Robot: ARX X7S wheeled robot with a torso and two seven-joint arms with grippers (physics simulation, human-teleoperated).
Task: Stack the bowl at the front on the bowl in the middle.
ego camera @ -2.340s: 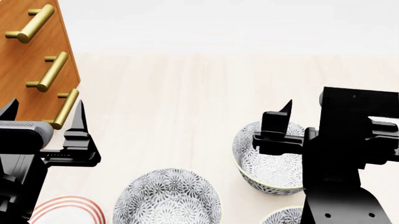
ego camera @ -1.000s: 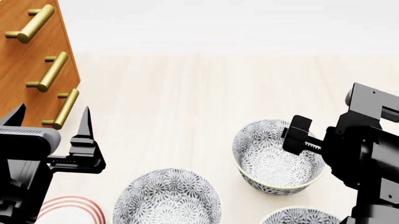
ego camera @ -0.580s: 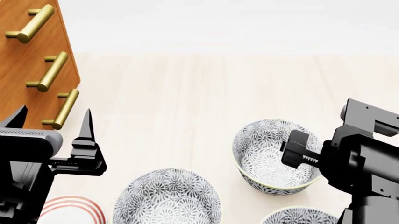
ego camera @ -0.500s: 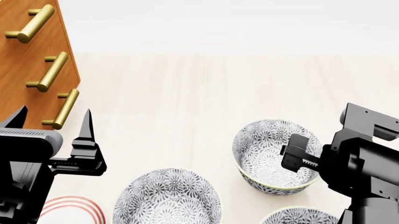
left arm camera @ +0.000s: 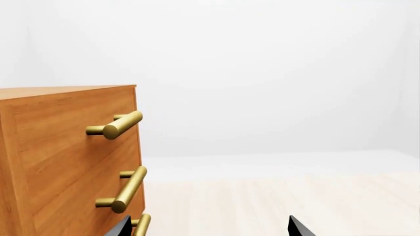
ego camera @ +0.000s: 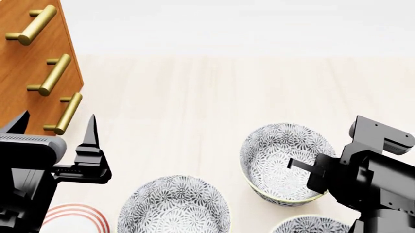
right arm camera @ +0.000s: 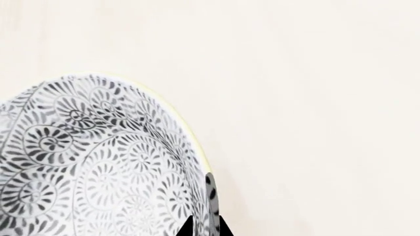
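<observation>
Three black-and-white patterned bowls show in the head view. The farthest one, the front bowl (ego camera: 275, 155), has its right rim between the jaws of my right gripper (ego camera: 300, 165). In the right wrist view the two fingertips of the right gripper (right arm camera: 204, 220) pinch that bowl's (right arm camera: 85, 162) wall, one inside and one outside. The middle bowl (ego camera: 174, 206) sits nearer and to the left, apart from the held one. A third bowl (ego camera: 311, 225) peeks out at the bottom right, partly hidden by the right arm. My left gripper (ego camera: 57, 119) (left arm camera: 208, 223) hangs open and empty near the drawers.
A wooden drawer unit (ego camera: 29, 63) (left arm camera: 59, 162) with brass bar handles stands at the far left, close to the left gripper. A white plate with red rings (ego camera: 71, 218) lies at the bottom left. Pale wooden table (ego camera: 207, 97) stretches beyond the bowls.
My right gripper has dropped and closed its jaws on the front bowl's right rim. The bowl has shifted slightly left. The left arm barely moved.
</observation>
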